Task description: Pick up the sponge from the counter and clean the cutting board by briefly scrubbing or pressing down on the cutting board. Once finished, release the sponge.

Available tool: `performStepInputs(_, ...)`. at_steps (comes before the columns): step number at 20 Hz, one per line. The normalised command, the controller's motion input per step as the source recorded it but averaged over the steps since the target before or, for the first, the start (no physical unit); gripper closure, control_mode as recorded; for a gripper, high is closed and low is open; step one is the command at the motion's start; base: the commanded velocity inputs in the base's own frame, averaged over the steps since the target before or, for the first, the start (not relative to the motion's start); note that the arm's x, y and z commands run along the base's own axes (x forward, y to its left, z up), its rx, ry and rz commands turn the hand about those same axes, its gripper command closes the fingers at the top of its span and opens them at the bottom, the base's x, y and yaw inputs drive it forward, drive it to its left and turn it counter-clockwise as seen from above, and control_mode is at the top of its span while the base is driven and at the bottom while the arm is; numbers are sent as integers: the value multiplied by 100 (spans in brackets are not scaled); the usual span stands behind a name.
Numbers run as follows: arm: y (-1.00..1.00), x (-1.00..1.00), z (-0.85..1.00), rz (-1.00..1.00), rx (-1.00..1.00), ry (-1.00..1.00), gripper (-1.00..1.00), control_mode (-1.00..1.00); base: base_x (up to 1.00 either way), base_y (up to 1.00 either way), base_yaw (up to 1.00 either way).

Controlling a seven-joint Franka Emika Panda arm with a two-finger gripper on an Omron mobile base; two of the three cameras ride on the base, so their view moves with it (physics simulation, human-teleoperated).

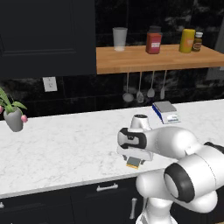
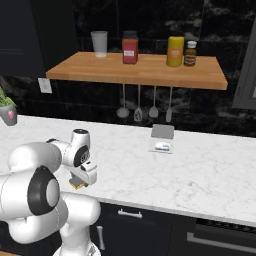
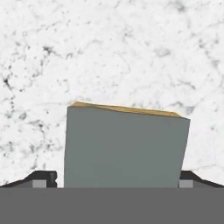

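Note:
The sponge (image 3: 124,146) shows its grey-green scrub layer large in the hand view, with a thin yellow edge along its far side. It sits between my two dark fingertips (image 3: 41,179), which stand open around it. In the left base view my gripper (image 1: 134,161) points down over the white marble counter (image 1: 65,144) near its front edge, open around the sponge (image 1: 133,164). The right base view has the sponge (image 2: 77,185) under the hand too. The cutting board is out of view.
A grey-white scale (image 1: 166,111) lies at the back of the counter. A potted plant (image 1: 14,117) stands far left. Ladles (image 1: 140,89) hang under the wooden wall shelf (image 1: 157,59), which carries a cup and jars. Dark cabinets run below the counter.

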Motion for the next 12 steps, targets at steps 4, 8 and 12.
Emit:
performStepInputs(4,1,0,-29,-6,0,0,100,-100,0,0,0)
performStepInputs(8,0,0,-40,-4,0,0,100,-100,0,0,0)
performStepInputs(12,0,-7,-32,-1,0,0,100,-100,0,0,0)
